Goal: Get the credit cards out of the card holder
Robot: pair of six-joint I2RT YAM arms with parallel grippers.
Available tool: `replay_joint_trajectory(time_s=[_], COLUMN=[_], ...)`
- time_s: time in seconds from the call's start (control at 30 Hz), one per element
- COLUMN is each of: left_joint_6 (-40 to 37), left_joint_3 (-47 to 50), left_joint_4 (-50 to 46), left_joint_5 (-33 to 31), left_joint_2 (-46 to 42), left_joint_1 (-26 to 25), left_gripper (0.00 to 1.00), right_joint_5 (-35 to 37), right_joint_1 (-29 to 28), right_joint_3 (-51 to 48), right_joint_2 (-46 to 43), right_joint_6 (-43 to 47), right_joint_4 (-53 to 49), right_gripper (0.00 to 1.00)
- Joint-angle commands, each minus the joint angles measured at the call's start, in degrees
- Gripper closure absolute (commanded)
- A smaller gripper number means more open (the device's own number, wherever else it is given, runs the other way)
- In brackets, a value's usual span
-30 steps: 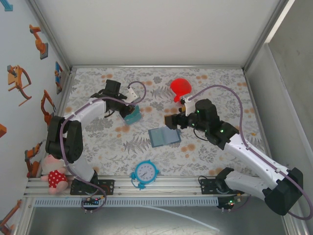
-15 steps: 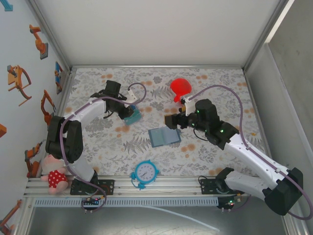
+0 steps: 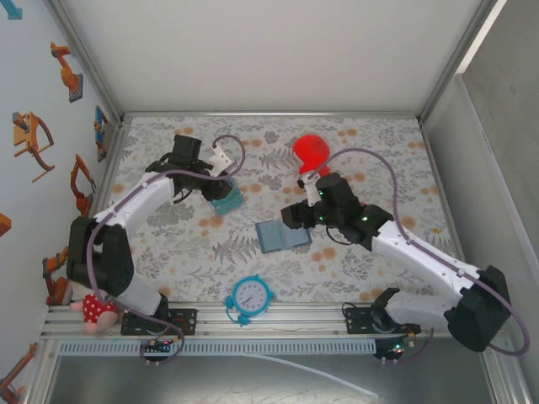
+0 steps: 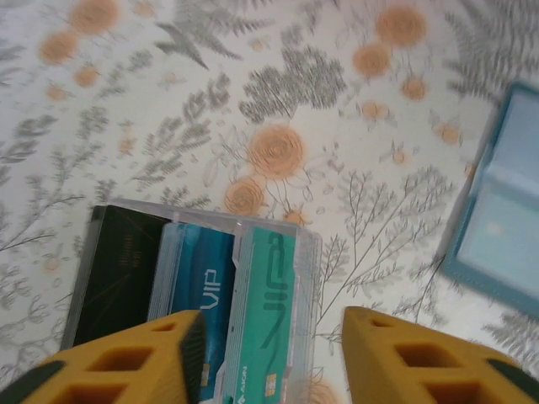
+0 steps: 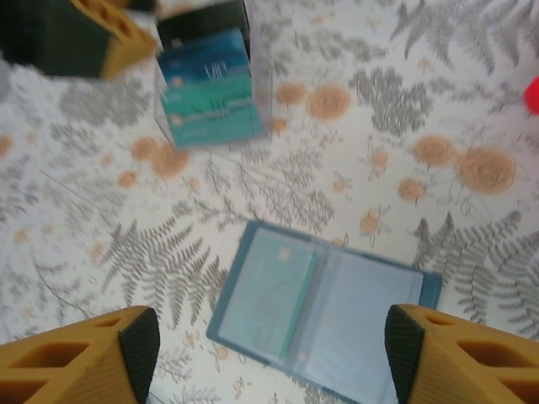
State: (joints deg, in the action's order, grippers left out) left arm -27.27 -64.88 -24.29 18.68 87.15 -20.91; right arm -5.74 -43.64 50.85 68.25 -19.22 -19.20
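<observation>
White "VIP" lettering on the blue card (image 4: pixel 202 290), beside the teal card (image 4: pixel 271 303)

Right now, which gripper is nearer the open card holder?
Right. The right gripper hangs over the card holder, jaws open. The left gripper is off to the holder's left, over the cards lying apart from it.

Top external view: high above and behind the arm bases, looking down on the whole floral table (image 3: pixel 370 143). Left wrist view: close, angled down past the left gripper (image 4: pixel 271 341) onto a clear sleeve of cards (image 4: pixel 198 286), with the card holder (image 4: pixel 505 219) at its right edge. Right wrist view: slightly farther off, facing down past the right gripper (image 5: pixel 269 345). The clear sleeve of cards and the card holder appear in all three.
</observation>
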Motion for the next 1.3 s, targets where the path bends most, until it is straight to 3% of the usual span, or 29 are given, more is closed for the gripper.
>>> replay_joint_trajectory(time_s=[0.0,0.07,0.13,0.2,0.5,0.87,1.27], left_joint_6=[7.86,11.73,15.67,18.98,30.98,43.80,47.05], left_joint_3=[4.41,7.20,10.27,12.77,19.42,25.99,27.57], left_joint_4=[5.75,8.29,10.69,12.37,12.78,16.02,16.28], left_joint_5=[-3.96,-6.48,-8.63,-10.79,-16.70,-20.63,-20.50], left_joint_2=[-7.38,-11.31,-15.40,-18.92,-31.09,-39.54,-40.81], left_joint_1=[0.47,0.58,0.52,0.69,0.93,0.87,0.94], left_gripper=[0.47,0.41,0.28,0.02,0.03,0.03,0.03], right_joint_5=[6.79,8.15,8.48,8.29,10.87,10.23,9.43], right_joint_1=[-4.18,-6.25,-8.09,-9.54,-12.53,-12.56,-12.78], right_joint_3=[4.28,6.05,7.61,9.05,15.68,16.95,17.26], right_joint_2=[4.87,8.85,12.92,16.94,30.43,35.53,37.39], right_joint_6=[1.35,1.46,1.38,1.30,2.91,2.95,2.70], right_joint_4=[-5.35,-6.73,-7.37,-7.81,-12.32,-12.11,-11.50], right_gripper=[0.33,0.37,0.39,0.40,0.46,0.46,0.32])
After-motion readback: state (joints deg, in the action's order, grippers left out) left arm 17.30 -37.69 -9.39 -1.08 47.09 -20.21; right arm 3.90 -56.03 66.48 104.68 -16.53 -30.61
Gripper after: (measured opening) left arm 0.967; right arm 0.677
